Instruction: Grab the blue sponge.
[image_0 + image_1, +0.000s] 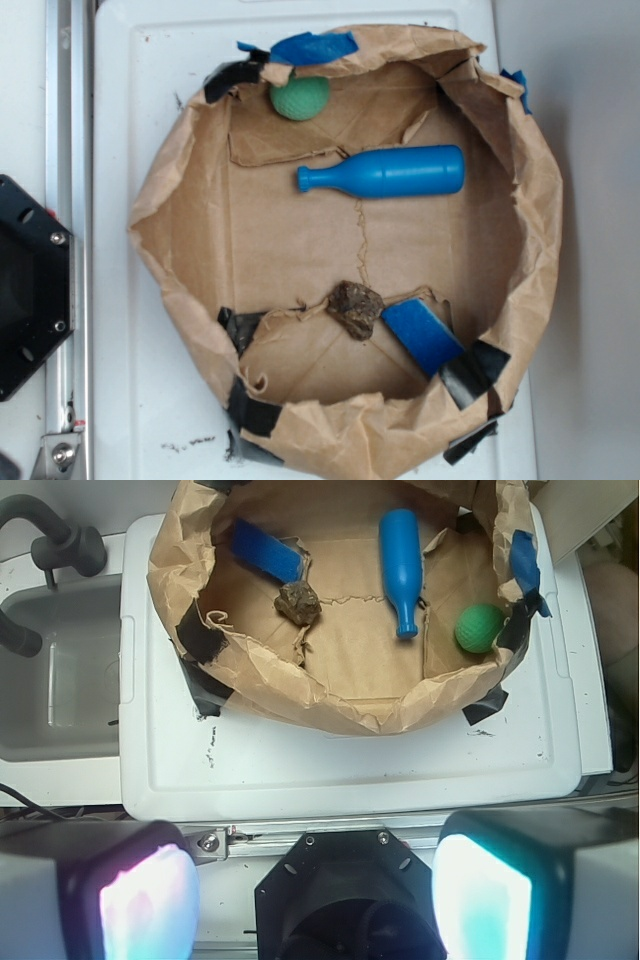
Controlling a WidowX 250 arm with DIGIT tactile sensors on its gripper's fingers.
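Sponge [421, 337] lies ungrasped in the paper bin [530, 250], touching the rock [355, 308]. Gripper [315, 895] spread wide, empty, well apart; approach and grasp remain.

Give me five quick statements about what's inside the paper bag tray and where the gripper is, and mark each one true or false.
1. The blue sponge lies beside the brown rock. True.
2. The blue bottle stands upright. False: it lies on its side on the brown paper.
3. The gripper is shut on the blue sponge. False: its fingers are spread wide, well outside the paper bag tray, holding nothing.
4. The green ball sits near the tray's wall, apart from the sponge. True.
5. The sponge rests on top of the blue bottle. False: the two lie apart, on opposite sides of the tray floor.
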